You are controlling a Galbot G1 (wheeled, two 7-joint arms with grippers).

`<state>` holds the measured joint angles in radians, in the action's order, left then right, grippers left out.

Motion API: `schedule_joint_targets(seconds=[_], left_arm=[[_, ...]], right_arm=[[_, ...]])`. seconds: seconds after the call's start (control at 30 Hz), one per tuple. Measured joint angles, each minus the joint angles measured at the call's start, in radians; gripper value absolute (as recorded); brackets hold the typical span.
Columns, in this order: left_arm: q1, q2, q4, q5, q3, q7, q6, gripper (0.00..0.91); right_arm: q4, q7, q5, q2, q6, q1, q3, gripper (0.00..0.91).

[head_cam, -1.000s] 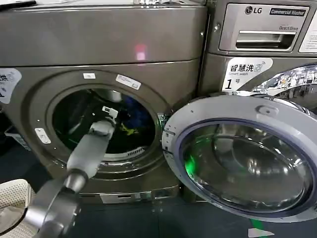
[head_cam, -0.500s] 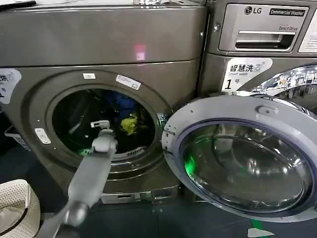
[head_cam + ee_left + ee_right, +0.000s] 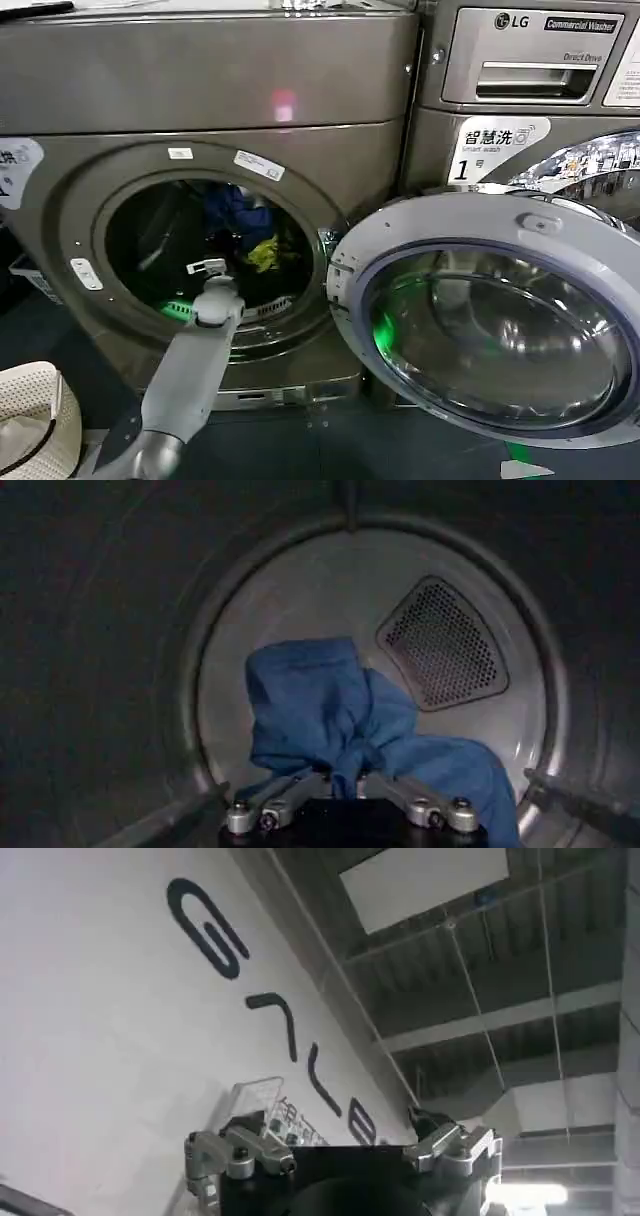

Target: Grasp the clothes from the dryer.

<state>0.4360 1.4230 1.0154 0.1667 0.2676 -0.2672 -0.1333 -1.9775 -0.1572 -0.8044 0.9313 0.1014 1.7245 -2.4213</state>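
Grey metal of the left arm reaches up to the dryer's porthole, where the left claw sits at the mouth of the drum, its fingers pinched together on a fold of the blue garment. Deeper in the drum, behind the claw, the garment drapes against the back wall beside a perforated vent. A yellow-green piece lies just beside it. Away from the dryer, the right claw points up at a lettered wall, jaws spread apart.

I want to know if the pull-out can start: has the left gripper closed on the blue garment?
Yes: the left gripper pinches a fold of the blue garment inside the dryer.
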Motion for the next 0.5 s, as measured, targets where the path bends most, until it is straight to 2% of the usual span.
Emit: schedule_joint_targets(seconds=[0.5], left_arm=[[-0.014,-0.001,-0.019,0.002,0.009,0.014,0.001,0.000]], right_arm=[[-0.005,-0.013,0.013,-0.004,0.012,0.001,-0.010,0.907]])
